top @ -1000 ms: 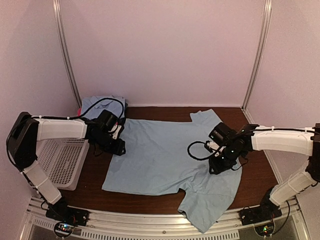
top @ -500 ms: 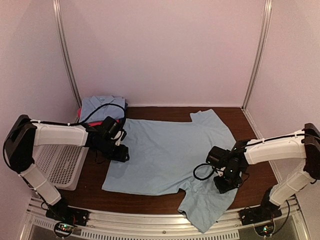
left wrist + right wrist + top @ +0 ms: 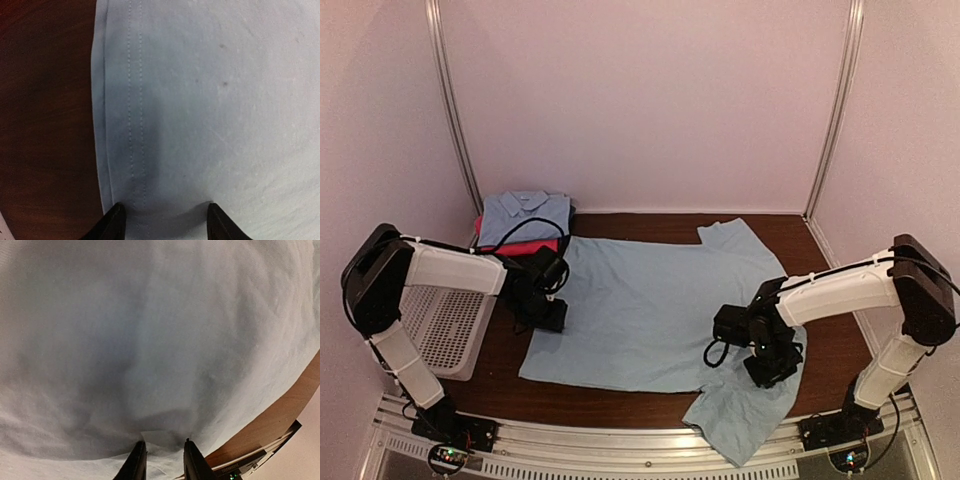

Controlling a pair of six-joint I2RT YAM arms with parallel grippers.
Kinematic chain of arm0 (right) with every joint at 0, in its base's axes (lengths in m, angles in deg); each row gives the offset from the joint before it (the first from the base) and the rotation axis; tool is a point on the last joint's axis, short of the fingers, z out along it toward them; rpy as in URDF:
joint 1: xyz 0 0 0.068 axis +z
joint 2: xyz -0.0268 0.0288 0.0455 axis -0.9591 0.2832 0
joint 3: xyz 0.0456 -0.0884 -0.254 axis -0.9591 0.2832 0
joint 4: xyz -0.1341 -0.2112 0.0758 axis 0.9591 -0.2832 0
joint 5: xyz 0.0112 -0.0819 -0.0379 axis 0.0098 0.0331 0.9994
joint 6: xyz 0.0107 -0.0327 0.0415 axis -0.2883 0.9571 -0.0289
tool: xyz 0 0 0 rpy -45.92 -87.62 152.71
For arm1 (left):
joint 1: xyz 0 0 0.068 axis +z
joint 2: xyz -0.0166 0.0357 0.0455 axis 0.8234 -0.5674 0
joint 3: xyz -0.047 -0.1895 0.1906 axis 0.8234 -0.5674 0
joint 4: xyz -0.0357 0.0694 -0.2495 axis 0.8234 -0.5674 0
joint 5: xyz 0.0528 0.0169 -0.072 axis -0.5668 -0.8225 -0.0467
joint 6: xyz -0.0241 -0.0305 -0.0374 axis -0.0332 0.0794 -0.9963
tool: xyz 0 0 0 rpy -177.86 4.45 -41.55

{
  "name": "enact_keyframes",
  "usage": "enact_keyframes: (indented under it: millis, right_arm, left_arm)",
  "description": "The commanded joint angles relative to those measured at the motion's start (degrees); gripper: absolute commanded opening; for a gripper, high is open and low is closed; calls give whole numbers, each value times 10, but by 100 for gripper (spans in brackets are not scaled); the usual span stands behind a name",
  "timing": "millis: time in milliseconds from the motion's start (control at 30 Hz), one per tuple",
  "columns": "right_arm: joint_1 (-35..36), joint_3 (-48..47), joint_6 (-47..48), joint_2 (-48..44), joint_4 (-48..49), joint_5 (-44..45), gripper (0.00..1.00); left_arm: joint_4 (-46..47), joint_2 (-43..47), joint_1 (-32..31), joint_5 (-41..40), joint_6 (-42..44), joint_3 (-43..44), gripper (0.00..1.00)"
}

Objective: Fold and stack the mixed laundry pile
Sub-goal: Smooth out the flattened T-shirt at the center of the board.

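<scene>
One garment looks done from where I sit: the polo (image 3: pixel 525 211) lies folded at the back left of the table (image 3: pixel 825 250), on top of the magenta cloth (image 3: pixel 525 244) and behind the basket (image 3: pixel 440 325). I can't tell whether anything else sits in that stack.

The shirt (image 3: pixel 640 295) is the job in hand. It lies spread flat across the middle of the table, unfolded, with one sleeve (image 3: pixel 740 425) draped over the near edge on the right.

My left gripper (image 3: pixel 165 215) is low over the shirt's left hem (image 3: pixel 135 125), its jaws apart and straddling the stitched edge, with nothing pinched.

My right gripper (image 3: pixel 162 450) is down on the cloth near the right sleeve. Its jaws are drawn narrow with a small tuck of shirt between the tips, and wrinkles run in toward them, but the jaws are still apart, not yet pinching the fabric.

By my reckoning the shirt has no fold in it yet. Every fold, and the move onto the polo, is left to do. I see no other loose garments waiting.
</scene>
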Motion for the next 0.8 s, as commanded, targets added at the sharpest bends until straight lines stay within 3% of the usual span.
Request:
enact_keyframes:
  millis: [0,133,233,367,567,767]
  right_arm:
    - [20,-3,-26,29,-61,32,27]
    - [21,-8,-29,39,-87,54,29]
    - [20,-37,-19,9,-66,51,32]
    - [-12,-140,20,-54,-21,63,46]
    - [-202,-174,151,-78,153,70,53]
    - [-331,-262,241,56,244,59,49]
  left_arm:
    - [-61,-7,13,-53,-9,-22,56]
    - [-58,20,14,-52,3,-22,57]
    - [-3,64,14,29,58,-24,59]
    - [32,98,14,59,115,16,64]
    - [24,-16,17,29,169,173,70]
    - [10,-140,33,34,198,339,70]
